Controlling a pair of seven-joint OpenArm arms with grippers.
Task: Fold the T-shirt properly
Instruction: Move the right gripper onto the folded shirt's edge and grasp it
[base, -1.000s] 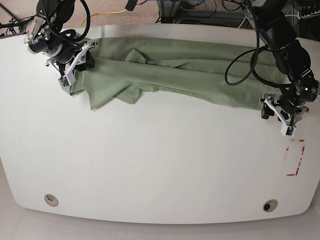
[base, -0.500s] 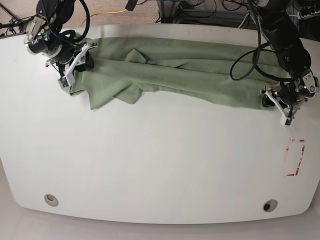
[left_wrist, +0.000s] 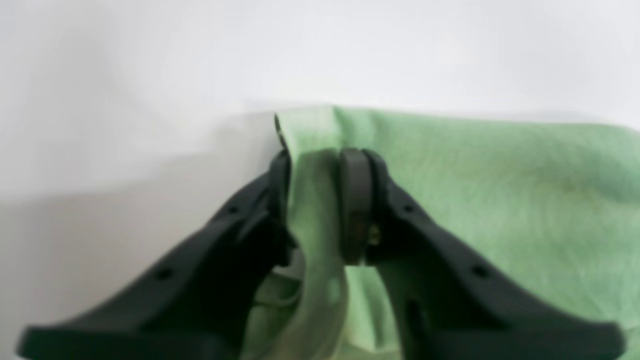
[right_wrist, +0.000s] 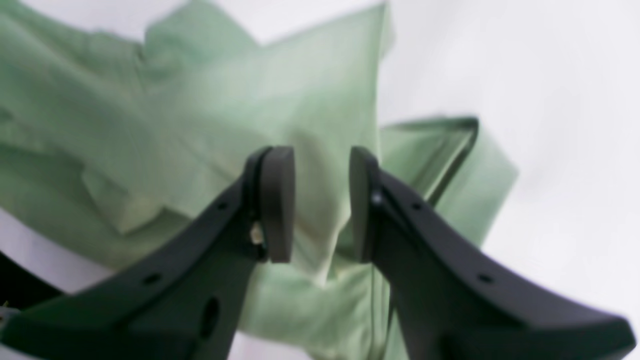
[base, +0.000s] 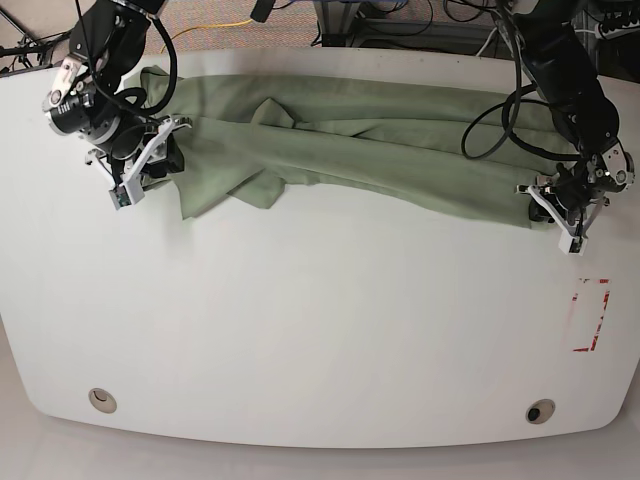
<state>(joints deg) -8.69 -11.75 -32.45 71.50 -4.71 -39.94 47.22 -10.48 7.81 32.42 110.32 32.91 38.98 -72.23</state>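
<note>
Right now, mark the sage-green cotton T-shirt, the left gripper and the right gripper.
sage-green cotton T-shirt (base: 400, 150): base view, flat middle of the cloth.
left gripper (left_wrist: 314, 200): left wrist view, between its fingertips, on pinched cloth.
right gripper (right_wrist: 321, 202): right wrist view, gap between its parted fingertips.

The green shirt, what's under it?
The white table lies under the T-shirt, showing all around it. What sits beneath its bunched folds is covered. At one corner, the left gripper pinches the cloth between its fingers.
</note>
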